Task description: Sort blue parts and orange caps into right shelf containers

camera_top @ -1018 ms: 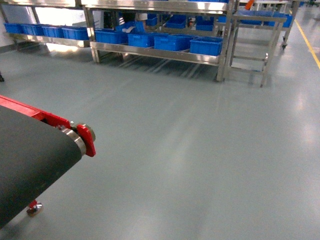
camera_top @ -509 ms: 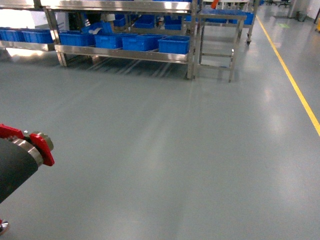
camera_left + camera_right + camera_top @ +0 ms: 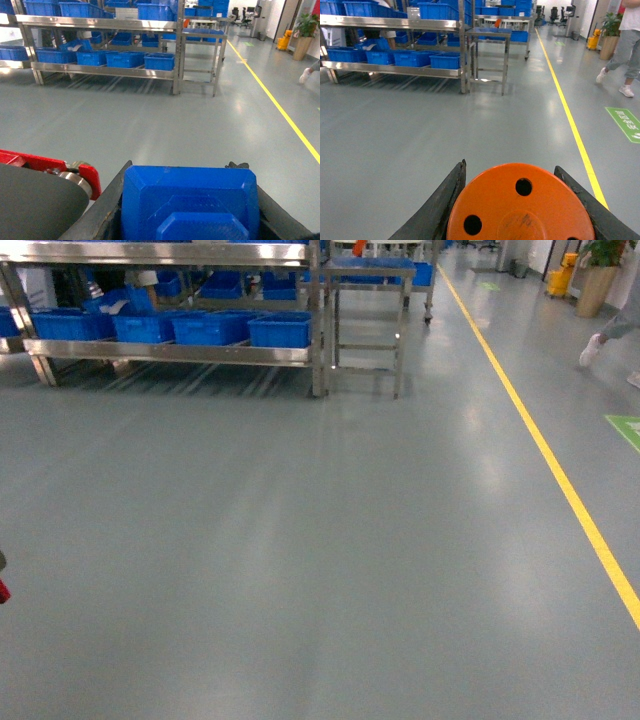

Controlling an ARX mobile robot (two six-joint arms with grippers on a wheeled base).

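Observation:
In the left wrist view a dark blue part (image 3: 190,205) with bevelled edges fills the space between the black fingers of my left gripper (image 3: 185,167), which is shut on it. In the right wrist view my right gripper (image 3: 510,167) is shut on an orange cap (image 3: 520,205) whose round face has several holes. Bright blue crates (image 3: 280,330) stand in a row on the low level of a steel shelf (image 3: 170,352) far ahead to the left, also seen as crates (image 3: 159,61) and crates (image 3: 445,61) from the wrists. Neither gripper shows in the head view.
Grey floor stretches between me and the shelf. A small steel table (image 3: 365,300) stands right of the shelf. A yellow line (image 3: 560,480) runs along the right. The conveyor's red-capped end (image 3: 75,175) is close on the left. A person's legs (image 3: 625,50) are at the far right.
The head view has swung to the right: the shelf and crates have shifted left, the conveyor end has slid out at the left edge, and the yellow line has come further into view.

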